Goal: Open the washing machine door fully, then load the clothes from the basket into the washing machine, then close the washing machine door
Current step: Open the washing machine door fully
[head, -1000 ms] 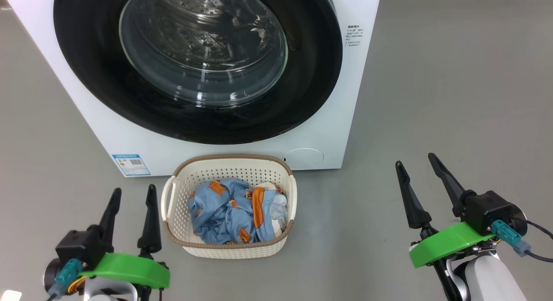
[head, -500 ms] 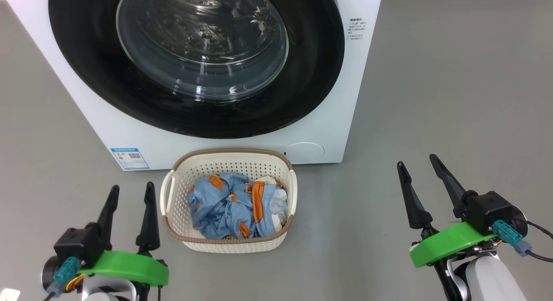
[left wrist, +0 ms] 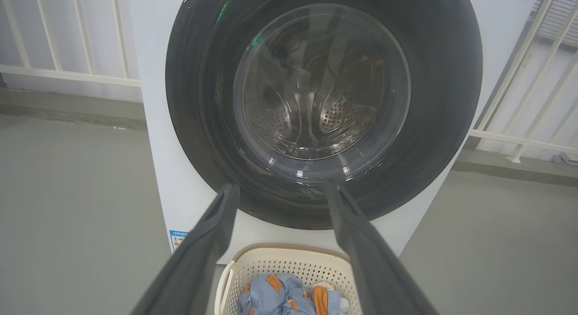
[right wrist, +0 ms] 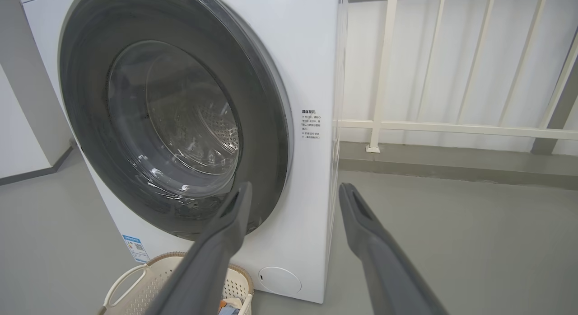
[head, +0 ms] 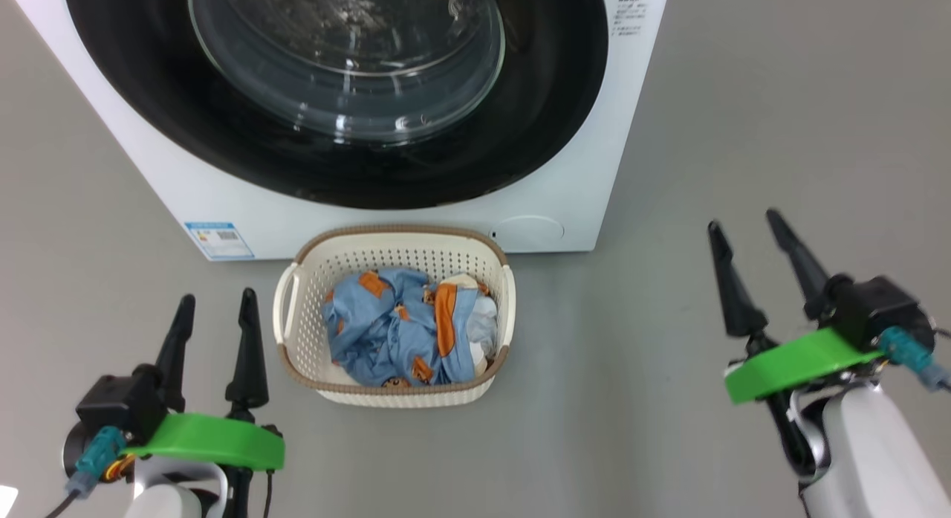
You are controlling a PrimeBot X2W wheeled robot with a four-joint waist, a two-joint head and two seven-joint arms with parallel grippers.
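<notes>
The white washing machine (head: 565,198) stands ahead with its round black door (head: 535,117) flat against its front, the glass bowl in its centre. On the floor just before it sits the cream basket (head: 394,239) holding the light blue and orange clothes (head: 401,328). My left gripper (head: 215,299) is open and empty, left of the basket. Well to the basket's right, my right gripper (head: 743,224) is open and empty, fingertips to the right of the machine's right corner. The left wrist view faces the door (left wrist: 433,102) square on, above the basket (left wrist: 280,260); the right wrist view sees the door (right wrist: 266,138) from its right side.
Grey floor (head: 780,117) spreads on both sides of the machine. A white railing (right wrist: 451,125) and a low kerb run behind and to the right of it. A blue label (head: 218,239) and a round cap (head: 529,230) mark the machine's lower front.
The head camera has tilted, so the whole picture slid up. My right gripper has shifted slightly right, away from the machine's corner; the left gripper, basket and door stayed put.
</notes>
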